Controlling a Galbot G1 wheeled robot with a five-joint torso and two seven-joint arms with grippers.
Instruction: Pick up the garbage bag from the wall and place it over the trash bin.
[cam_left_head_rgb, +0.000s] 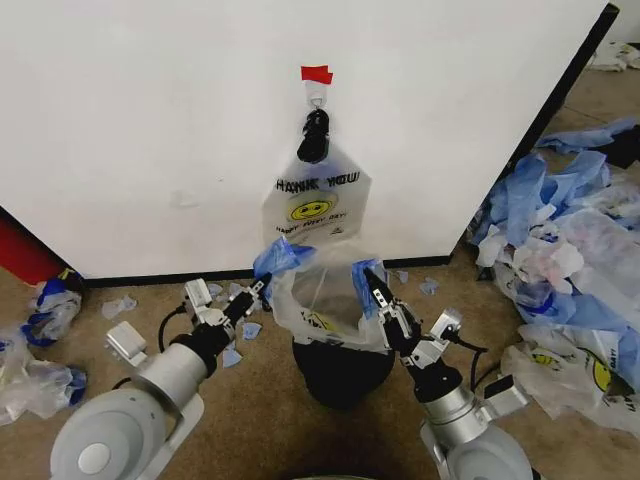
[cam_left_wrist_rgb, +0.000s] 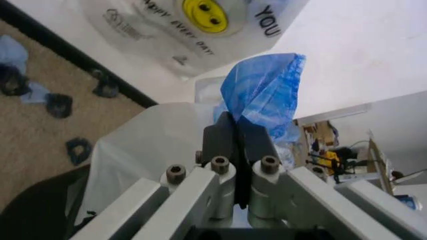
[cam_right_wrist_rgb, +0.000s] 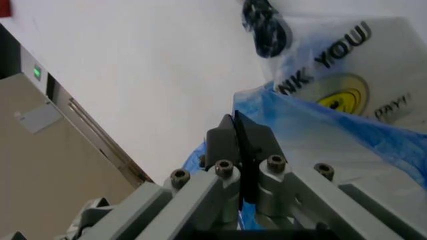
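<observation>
While the garbage bag (cam_left_head_rgb: 318, 290) hung stretched open directly above the trash bin (cam_left_head_rgb: 340, 372), both grippers held it by its blue handles. Left gripper (cam_left_head_rgb: 262, 283): fingers (cam_left_wrist_rgb: 227, 135) pinched together on the left handle. Right gripper (cam_left_head_rgb: 372, 288): fingers (cam_right_wrist_rgb: 237, 137) closed on the right handle. The trash bin stood on the floor (cam_left_head_rgb: 250, 410) at the foot of the wall (cam_left_head_rgb: 150, 120). A THANK YOU bag (cam_left_head_rgb: 315, 205) hung on the wall just behind, under a red tape mark (cam_left_head_rgb: 316, 74).
</observation>
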